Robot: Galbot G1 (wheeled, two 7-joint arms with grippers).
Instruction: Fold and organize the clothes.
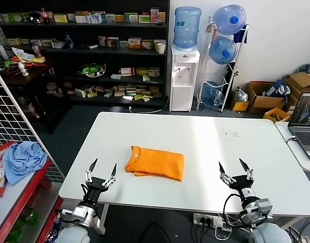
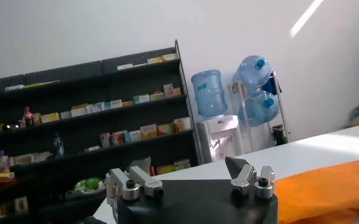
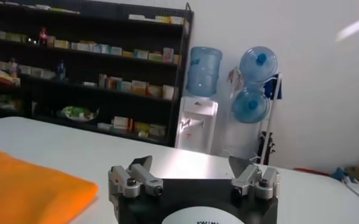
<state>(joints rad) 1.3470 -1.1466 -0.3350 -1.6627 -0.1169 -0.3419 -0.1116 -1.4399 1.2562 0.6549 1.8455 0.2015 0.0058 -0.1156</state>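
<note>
On the table [image 1: 205, 152] the T-shirt [image 1: 156, 163] looks folded; left gripper [image 1: 103, 169] and right gripper [image 1: 233, 168] hover wide, probably only tidying remains.

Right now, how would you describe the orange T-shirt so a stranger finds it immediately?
Look at the white table in front of the shelves. Near its middle lies the orange T-shirt, folded into a flat rectangle. It is the only garment on the table; the light blue cloth lies off it, on a side shelf.

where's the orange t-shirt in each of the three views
Head view: the orange T-shirt lies folded mid-table, between the two arms.
Left wrist view: orange T-shirt at the lower right edge.
Right wrist view: orange T-shirt at the lower left corner.
Shared landmark: the water dispenser.
</note>
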